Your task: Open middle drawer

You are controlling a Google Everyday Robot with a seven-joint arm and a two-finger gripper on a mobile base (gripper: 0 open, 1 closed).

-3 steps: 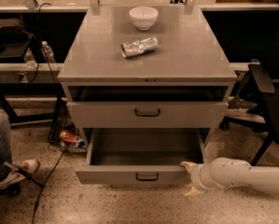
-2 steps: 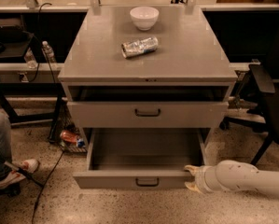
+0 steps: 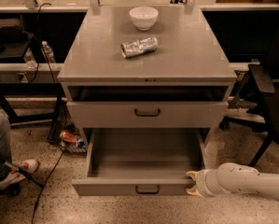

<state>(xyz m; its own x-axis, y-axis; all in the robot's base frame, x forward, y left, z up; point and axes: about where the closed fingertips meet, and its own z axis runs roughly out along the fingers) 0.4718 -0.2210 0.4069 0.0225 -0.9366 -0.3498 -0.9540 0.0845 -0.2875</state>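
The middle drawer (image 3: 129, 186) is pulled well out of the grey cabinet (image 3: 106, 69). Its plain grey box interior shows, and its low front panel carries a small dark bar handle (image 3: 147, 189). My gripper (image 3: 191, 183) comes in from the right on a white arm (image 3: 241, 181). It sits at the right end of the drawer's front panel, with one pale fingertip (image 3: 191, 174) behind the panel's top edge and the other in front. The drawer above (image 3: 147, 114) stands slightly out, with a dark gap over it. The lowest drawer is hidden under the open one.
A white bowl (image 3: 143, 17) and a crushed silver can (image 3: 139, 46) lie on the cabinet top. A person's leg and shoe (image 3: 13, 169) and cables are on the floor at left. A black chair (image 3: 269, 101) stands at right. A packet (image 3: 70, 137) lies beside the cabinet.
The middle drawer has slid further out toward the camera, and my gripper has moved with it at its right front corner.
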